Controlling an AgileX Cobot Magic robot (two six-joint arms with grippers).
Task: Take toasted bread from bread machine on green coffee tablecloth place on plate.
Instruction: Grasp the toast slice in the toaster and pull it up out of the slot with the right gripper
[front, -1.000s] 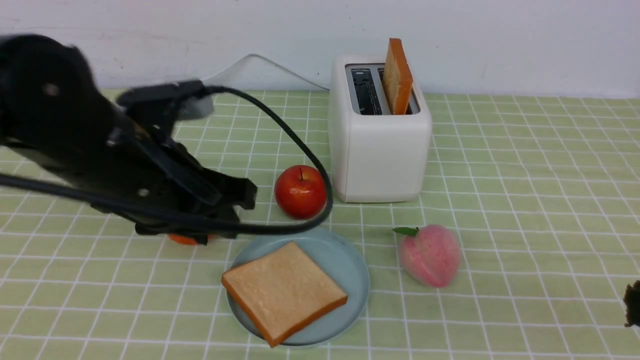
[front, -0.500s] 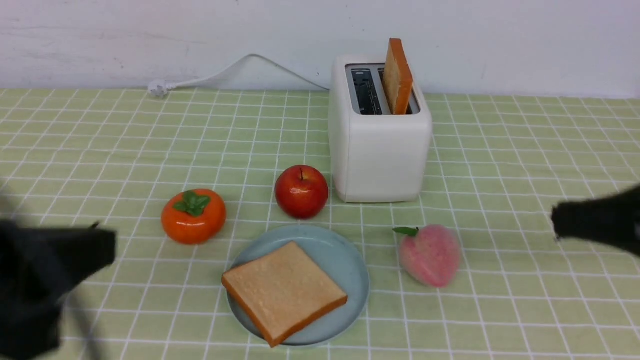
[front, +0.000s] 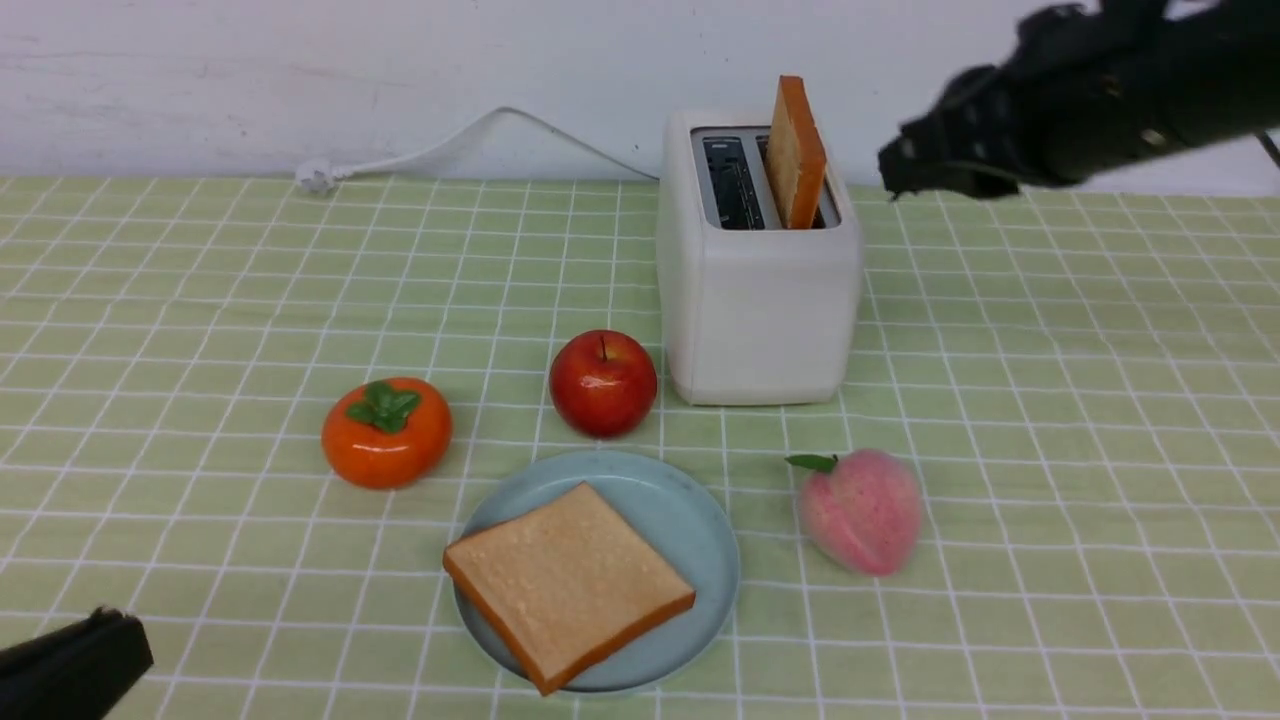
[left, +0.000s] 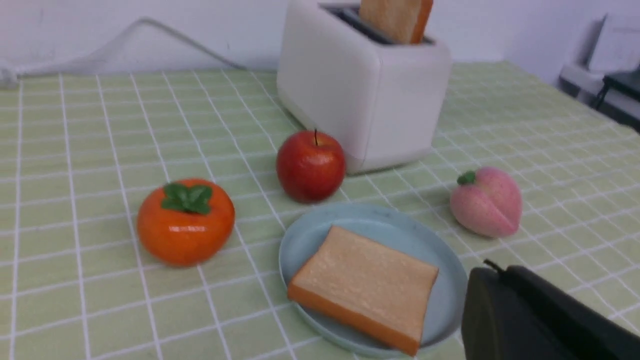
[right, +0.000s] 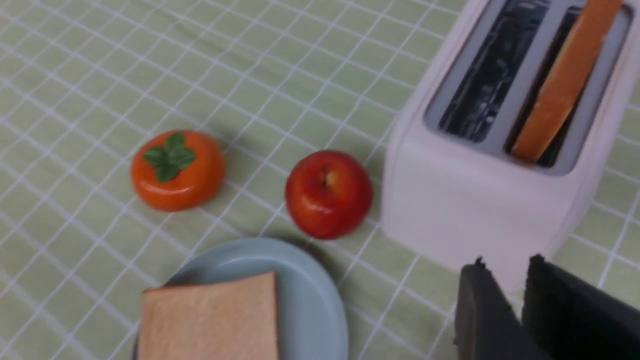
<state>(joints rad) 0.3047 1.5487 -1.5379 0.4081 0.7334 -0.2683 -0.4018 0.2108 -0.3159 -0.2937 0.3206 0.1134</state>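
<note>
Nearest, well in front of the bread machine (front: 760, 310) and far to its left, the left claw (front: 80, 665) sits well above the green coffee tablecloth (front: 1050, 400); whether it is released or clenched I cannot tell. Straight in front of the machine lies the plate (front: 700, 520), with one flat slice (front: 568, 580) of toasted bread already on it, a corner overhanging the near rim; a peach (front: 862, 512) sits to the machine's front-right, a persimmon (front: 386, 432) to its front-left, and an apple (front: 602, 383) just beside its front-left corner. The upright slice (front: 796, 152) stands in the machine's right slot; the left slot is empty. The right claw (right: 507, 267) hovers by the machine's right side, near that slice, partly released and grasping nothing. The step in hand looks like the reach for the second slice; next, I judge, this claw must release wide, straddle the slice's top edge, clench, and lift straight up clear of the slot.
</note>
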